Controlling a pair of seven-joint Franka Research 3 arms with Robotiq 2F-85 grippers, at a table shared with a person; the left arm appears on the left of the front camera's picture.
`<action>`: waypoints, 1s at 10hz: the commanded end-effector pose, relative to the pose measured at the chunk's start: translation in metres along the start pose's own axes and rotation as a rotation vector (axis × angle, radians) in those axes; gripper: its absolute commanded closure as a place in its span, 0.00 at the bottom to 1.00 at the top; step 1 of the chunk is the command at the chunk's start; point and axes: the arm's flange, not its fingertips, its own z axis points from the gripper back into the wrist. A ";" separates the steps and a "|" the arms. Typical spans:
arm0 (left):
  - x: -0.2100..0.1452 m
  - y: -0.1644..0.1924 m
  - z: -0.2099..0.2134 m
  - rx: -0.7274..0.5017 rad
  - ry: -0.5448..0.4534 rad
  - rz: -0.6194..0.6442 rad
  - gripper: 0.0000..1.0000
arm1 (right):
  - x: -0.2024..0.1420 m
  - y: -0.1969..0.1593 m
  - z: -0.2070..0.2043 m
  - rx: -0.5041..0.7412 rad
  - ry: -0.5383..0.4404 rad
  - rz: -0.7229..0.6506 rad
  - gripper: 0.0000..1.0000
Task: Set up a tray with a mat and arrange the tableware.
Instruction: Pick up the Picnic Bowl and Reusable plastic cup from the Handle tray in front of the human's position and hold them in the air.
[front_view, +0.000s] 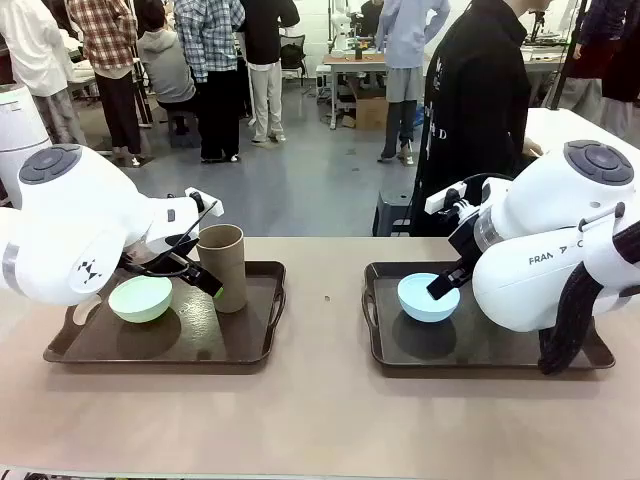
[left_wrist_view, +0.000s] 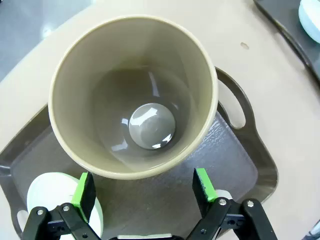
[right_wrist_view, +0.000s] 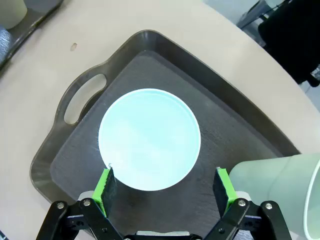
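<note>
Now | left hand (left_wrist_view: 143, 185), right hand (right_wrist_view: 164, 182) released | brown cup (left_wrist_view: 135, 95) (matte, tapered) | blue bowl (right_wrist_view: 149, 137)

left hand (left_wrist_view: 143, 189) and right hand (right_wrist_view: 164, 187) both wide open, downward, white arms low and inward

The letters "FRAN" are printed in black on the white casing of the right arm (front_view: 545, 258), at three o'clock in the front view, and the rest is hidden. On the person's black top (front_view: 470, 100), only a white "D" can be made out.
</note>
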 end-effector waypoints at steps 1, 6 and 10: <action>0.000 0.000 0.000 0.000 0.000 0.000 0.00 | 0.000 0.000 0.000 0.000 0.000 0.000 0.00; 0.000 0.000 0.000 0.000 0.000 0.000 0.00 | 0.000 0.000 0.000 0.000 0.000 0.000 0.00; 0.000 0.000 0.000 0.000 0.000 0.000 0.00 | 0.000 0.000 0.000 0.000 0.000 0.000 0.00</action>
